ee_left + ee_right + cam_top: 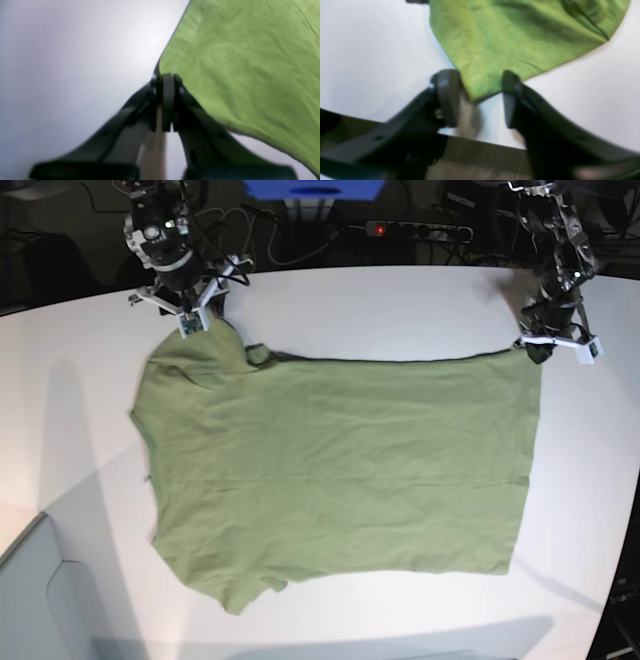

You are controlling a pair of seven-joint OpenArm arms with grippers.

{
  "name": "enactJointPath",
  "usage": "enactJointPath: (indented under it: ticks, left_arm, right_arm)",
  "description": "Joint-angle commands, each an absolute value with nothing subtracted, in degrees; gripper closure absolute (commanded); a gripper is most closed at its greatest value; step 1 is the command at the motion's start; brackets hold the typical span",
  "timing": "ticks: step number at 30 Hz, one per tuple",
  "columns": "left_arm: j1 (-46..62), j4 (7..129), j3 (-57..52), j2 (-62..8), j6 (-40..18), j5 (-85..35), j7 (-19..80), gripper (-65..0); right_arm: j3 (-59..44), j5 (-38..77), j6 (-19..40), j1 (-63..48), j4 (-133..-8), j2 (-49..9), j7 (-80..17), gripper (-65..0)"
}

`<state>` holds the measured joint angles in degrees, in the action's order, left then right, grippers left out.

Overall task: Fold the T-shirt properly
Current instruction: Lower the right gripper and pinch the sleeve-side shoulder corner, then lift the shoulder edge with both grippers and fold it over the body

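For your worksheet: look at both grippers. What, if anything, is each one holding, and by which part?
The left gripper is shut on a hemmed corner of the T-shirt. The right gripper stands open astride another corner, not yet gripping it.

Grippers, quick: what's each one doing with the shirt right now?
Left gripper: shut on a corner of the T-shirt.
Right gripper: jaws apart, straddling a shirt corner, not yet clamped on it.

No readable text, label, brand, number or sign appeared in any view, none legible on cloth, arms or table
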<state>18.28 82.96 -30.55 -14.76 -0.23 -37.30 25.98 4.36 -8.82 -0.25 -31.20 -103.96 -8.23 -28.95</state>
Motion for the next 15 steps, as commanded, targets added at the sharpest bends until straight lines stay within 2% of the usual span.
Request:
enactJointPath:
  ticks: [1, 3, 4, 15]
  left_arm:
    - [18.59, 83.38, -30.73, -15.34, -0.13, -37.23, 26.24, 0.0]
    - [18.59, 83.38, -30.73, -15.43, -0.13, -37.23, 26.24, 0.0]
    - [18.59, 83.38, -30.73, -15.43, -0.13, -37.23, 26.24, 0.0]
    - [18.68, 84.44, -31.25, -15.78, -0.13, -37.23, 26.33, 0.0]
  right_arm:
    - [4.00, -9.36, 0.13, -31.87, -104.31, -8.57, -29.93, -11.5]
    - [4.00, -9.45, 0.13, -32.04, -104.48, -8.66, -30.02, -2.4]
    - [4.00, -9.45, 0.13, -32.13, -104.57, -8.75, -30.02, 0.0]
    - [3.82, -9.45, 0.13, -34.42, -113.54, -8.75, -30.02, -0.1]
